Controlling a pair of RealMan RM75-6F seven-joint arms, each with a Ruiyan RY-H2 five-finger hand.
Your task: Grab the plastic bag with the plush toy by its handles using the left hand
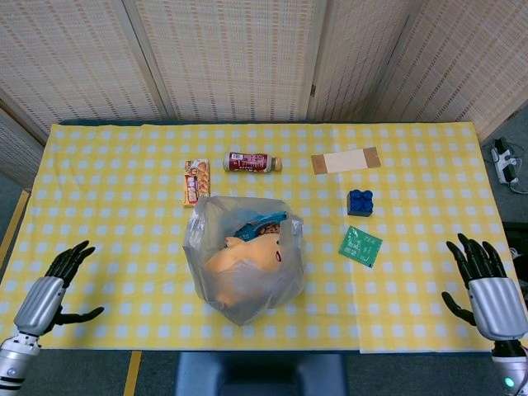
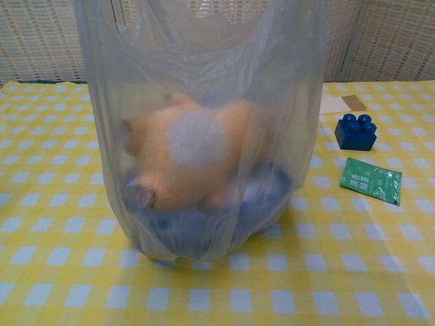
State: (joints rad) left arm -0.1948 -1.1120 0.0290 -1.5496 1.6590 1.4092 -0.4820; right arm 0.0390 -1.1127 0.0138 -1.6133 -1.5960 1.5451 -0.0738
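A clear plastic bag (image 1: 241,264) (image 2: 204,81) stands upright near the table's front middle, holding an orange plush toy (image 1: 247,254) (image 2: 190,153) with something blue under it. The bag's handles rise out of the top of the chest view. My left hand (image 1: 51,293) hovers at the front left corner of the table, fingers spread, holding nothing, well left of the bag. My right hand (image 1: 487,289) is at the front right edge, fingers apart and empty. Neither hand shows in the chest view.
Behind the bag lie a snack packet (image 1: 195,181) and a small bottle (image 1: 252,162) on its side. A tan card (image 1: 346,160), a blue brick (image 1: 360,202) (image 2: 355,131) and a green sachet (image 1: 360,246) (image 2: 370,180) lie to the right on the yellow checked cloth (image 1: 107,206).
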